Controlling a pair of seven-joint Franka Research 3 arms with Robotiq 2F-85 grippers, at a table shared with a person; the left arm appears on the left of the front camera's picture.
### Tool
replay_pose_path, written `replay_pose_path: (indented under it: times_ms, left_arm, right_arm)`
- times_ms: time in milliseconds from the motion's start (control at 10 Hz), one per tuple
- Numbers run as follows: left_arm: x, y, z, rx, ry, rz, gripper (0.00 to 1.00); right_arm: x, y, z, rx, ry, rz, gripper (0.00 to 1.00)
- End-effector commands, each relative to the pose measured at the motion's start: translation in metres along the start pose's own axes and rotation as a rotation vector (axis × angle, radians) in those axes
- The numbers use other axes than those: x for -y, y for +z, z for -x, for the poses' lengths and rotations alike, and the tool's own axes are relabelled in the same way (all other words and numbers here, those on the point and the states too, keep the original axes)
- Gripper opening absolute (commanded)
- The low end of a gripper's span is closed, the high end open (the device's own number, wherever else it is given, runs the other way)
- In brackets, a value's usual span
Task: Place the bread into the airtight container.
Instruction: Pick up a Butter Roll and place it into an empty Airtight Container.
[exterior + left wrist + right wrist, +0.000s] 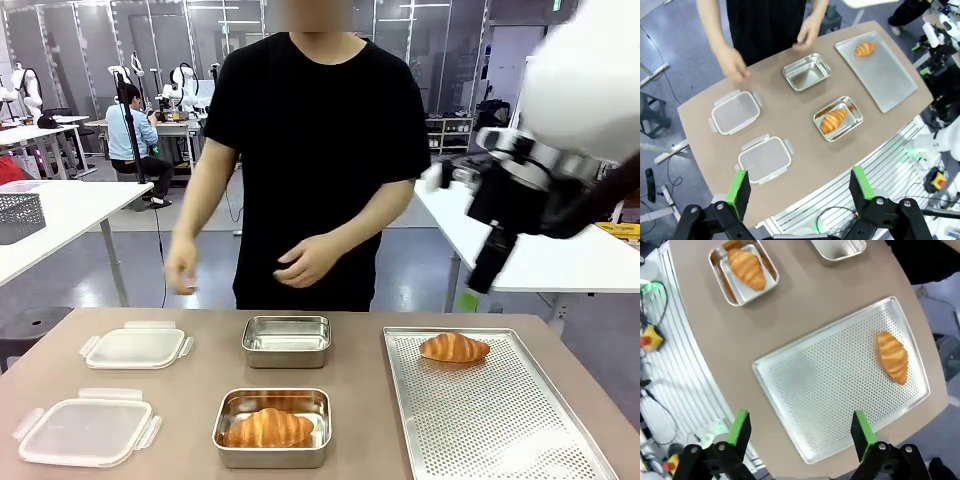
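Right gripper (pixel 800 432) hangs high over the right side of the brown table (pixel 190 400), its two green-padded fingers spread wide apart and holding nothing. Its own wrist view looks straight down on a perforated silver metal tray (pixel 815 385). On that tray, near its far edge, lies a golden-brown croissant (pixel 454 347), well apart from both grippers. The left gripper (pixel 799 189) is likewise raised well above the table on the robot's side, fingers wide and empty, with the whole tabletop spread below it. At the middle of the table, toward the robot, stands an open-topped rectangular stainless-steel container (pixel 270 458), and a second croissant (pixel 268 428) lies inside it, flat on the bottom. Just beyond it, toward the person, stands a second steel container (pixel 287 355) of the same shape, open-topped with its bare bottom showing. To the left of these, a clear plastic lid (pixel 85 430) with latch tabs lies nearer the robot and a second clear lid (pixel 135 347) lies farther off. Both are flat on the table and apart from the containers. The person (pixel 320 130), in a black T-shirt, stands at the far edge. One hand (pixel 181 270) hangs above the table's far edge near the farther lid. The other hand (pixel 305 262) is held in front of the body above the second steel container, and neither hand touches anything.
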State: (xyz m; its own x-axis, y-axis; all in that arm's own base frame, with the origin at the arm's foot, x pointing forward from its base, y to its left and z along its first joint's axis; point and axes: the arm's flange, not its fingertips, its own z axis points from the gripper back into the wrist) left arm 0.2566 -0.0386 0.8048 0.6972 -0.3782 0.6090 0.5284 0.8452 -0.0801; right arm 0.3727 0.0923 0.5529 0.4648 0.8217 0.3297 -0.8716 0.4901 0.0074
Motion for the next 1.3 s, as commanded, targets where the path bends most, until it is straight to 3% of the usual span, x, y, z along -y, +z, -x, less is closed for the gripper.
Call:
replay_pose_path:
  times_ms: [0,200,500,1100,1200]
  left_arm:
    - [0.001,0.001,0.0,0.001,-0.003,0.002,1.0]
    - [0.001,0.001,0.0,0.001,-0.003,0.002,1.0]
    - [0.001,0.001,0.0,0.001,-0.003,0.002,1.0]
    - [0.001,0.001,0.0,0.001,-0.003,0.002,1.0]
    - [0.001,0.001,0.0,0.001,-0.003,0.002,1.0]
  right_arm:
    - [0.033,-0.023,0.032,0.101,0.112,-0.03,1.0]
    - [0.071,-0.045,0.042,0.195,0.093,-0.038,1.0]
    - [0.11,-0.079,0.027,0.224,0.105,-0.136,1.0]
    - [0.127,-0.086,0.024,0.192,0.09,-0.124,1.0]
    - [0.119,-0.067,0.05,0.23,0.074,-0.074,1.0]
